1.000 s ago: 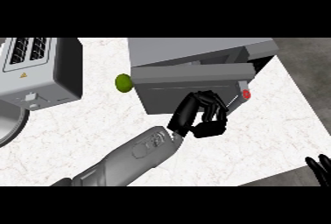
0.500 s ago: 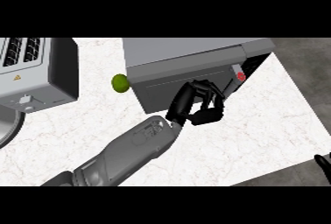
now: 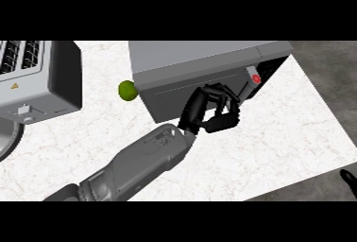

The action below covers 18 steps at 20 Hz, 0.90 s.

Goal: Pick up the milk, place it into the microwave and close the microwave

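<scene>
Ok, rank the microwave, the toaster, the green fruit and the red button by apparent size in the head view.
1. microwave
2. toaster, cut off by the view's edge, so unsure
3. green fruit
4. red button

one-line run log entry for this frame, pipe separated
phase: closing microwave | left hand: fingers curled against microwave door, holding nothing | right hand: at lower right edge | milk: not visible | lime: left of microwave

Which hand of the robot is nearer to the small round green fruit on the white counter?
Left. The left hand is at the grey microwave's door, a short way right of the small round green fruit. The right hand shows only at the view's lower right edge, far off.
</scene>
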Each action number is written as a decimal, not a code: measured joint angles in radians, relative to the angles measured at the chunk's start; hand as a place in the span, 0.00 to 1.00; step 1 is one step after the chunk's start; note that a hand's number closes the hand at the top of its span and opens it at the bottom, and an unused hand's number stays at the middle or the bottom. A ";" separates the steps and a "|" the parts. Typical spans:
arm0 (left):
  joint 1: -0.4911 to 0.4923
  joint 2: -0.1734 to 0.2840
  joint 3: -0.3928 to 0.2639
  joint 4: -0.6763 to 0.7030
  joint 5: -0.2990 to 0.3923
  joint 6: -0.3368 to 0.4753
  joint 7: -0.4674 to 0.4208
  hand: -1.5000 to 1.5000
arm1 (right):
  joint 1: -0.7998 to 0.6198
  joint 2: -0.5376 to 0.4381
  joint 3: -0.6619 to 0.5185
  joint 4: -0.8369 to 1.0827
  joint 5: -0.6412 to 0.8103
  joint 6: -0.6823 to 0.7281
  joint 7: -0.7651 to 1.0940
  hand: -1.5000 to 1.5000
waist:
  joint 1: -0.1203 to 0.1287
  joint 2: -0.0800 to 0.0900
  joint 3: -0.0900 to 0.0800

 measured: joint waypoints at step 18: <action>0.001 0.000 -0.022 0.013 0.087 0.049 -0.133 1.00 | -0.034 -0.042 0.022 -0.005 -0.022 0.054 0.009 0.00 | -0.018 0.006 0.000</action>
